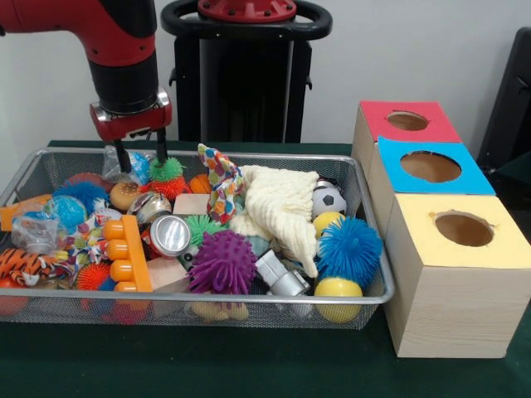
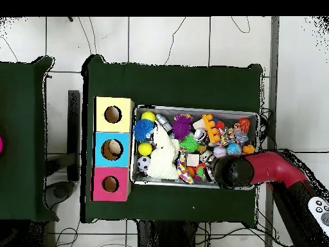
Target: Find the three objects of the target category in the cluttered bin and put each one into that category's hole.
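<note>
Hovering over the bin's (image 1: 365,191) far-left clutter, the tool (image 1: 140,153) — fingers apart, empty — must next descend onto a target.

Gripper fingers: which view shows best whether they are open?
The front view: the gripper hangs over the bin's far corner, both dark fingers visibly apart with nothing between them. In the overhead view the arm's head hides them entirely.

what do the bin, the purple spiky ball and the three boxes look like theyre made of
Bin: thin metal wire mesh, grey, see-through walls. Purple spiky ball: probably soft rubber, matte, with many floppy spikes. Boxes: pale wood by the visible grain, tops covered in red, blue and yellow, perhaps paper or paint.
</note>
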`<state>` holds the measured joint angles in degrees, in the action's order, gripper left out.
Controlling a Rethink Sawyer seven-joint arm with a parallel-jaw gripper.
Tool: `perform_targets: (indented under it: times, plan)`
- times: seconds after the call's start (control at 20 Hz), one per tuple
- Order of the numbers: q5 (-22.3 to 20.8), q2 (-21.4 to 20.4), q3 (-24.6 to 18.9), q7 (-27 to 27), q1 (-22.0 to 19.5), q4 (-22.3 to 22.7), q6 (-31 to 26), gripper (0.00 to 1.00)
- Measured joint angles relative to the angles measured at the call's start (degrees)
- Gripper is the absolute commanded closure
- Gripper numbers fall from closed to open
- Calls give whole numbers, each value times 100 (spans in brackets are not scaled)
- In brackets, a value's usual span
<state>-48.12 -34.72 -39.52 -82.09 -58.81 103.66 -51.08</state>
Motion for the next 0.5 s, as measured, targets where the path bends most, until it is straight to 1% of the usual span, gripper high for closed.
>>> perform_targets:
  times: [0.35,0.5]
  plan:
    - [-2,-7,7,0,9,-7,-91,0]
    - [-72,-8,7,0,9,-8,-91,0]
